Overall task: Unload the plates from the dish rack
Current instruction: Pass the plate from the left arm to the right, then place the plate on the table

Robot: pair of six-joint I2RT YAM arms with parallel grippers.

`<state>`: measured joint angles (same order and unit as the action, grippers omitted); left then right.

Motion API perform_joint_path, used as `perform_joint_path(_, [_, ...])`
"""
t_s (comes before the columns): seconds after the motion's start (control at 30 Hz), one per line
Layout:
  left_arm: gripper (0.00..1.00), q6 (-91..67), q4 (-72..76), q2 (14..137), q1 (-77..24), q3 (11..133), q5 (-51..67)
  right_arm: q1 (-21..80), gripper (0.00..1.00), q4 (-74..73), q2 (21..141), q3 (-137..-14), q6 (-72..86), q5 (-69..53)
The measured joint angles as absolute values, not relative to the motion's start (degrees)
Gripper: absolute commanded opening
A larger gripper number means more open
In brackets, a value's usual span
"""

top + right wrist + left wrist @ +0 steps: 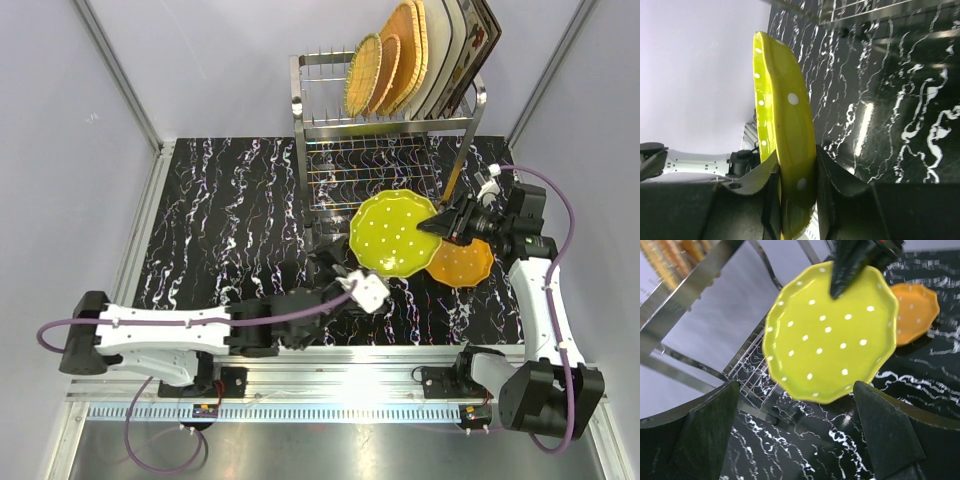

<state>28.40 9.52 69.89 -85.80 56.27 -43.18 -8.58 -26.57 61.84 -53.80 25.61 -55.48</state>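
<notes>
The right gripper (795, 172) was pinching the rim of a lime-green plate with white dots (392, 232), one finger (760, 185) pressed on each face, with the plate standing edge-on between them in the right wrist view. The plate hung tilted over the table (230, 220), just in front of the dish rack's lower grid shelf (360, 170) and out of the rack itself. Its lower edge did not touch the table.

The left gripper (796, 437) was spread wide and held nothing. It sat just below the green plate's near edge, its two dark fingers (705, 432) apart on either side of the left wrist view, not touching the plate.

An orange plate with white dots (462, 262) lay flat on the table to the right, partly hidden under the green plate's edge from above.

The shiny wire dish rack (300, 100) stood at the back of the table. In its top tier, more plates stood upright, leaning together toward the right end: about four orange and yellow ones (363, 75), cream ones (445, 50) behind them, and a flower-patterned one (480, 40) at the far right
</notes>
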Motion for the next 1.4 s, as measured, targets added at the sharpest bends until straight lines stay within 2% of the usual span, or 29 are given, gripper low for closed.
perform_joint_path(0.5, [0.99, 10.94, 6.39, 56.12, -84.88, 45.95, -49.12, -16.12, 0.00, -27.24, 61.84, -53.45, 19.92, -56.69])
perform_joint_path(0.8, [0.99, -0.40, 2.70, 47.42, -80.79, 41.56, -50.78, -19.14, 0.00, -31.92, 64.16, -54.08, 13.39, -56.58])
perform_joint_path(1.4, [0.99, -12.38, -4.14, 42.76, -76.01, 37.91, -50.68, -32.08, 0.00, -41.50, 75.92, -58.83, -1.65, -56.29])
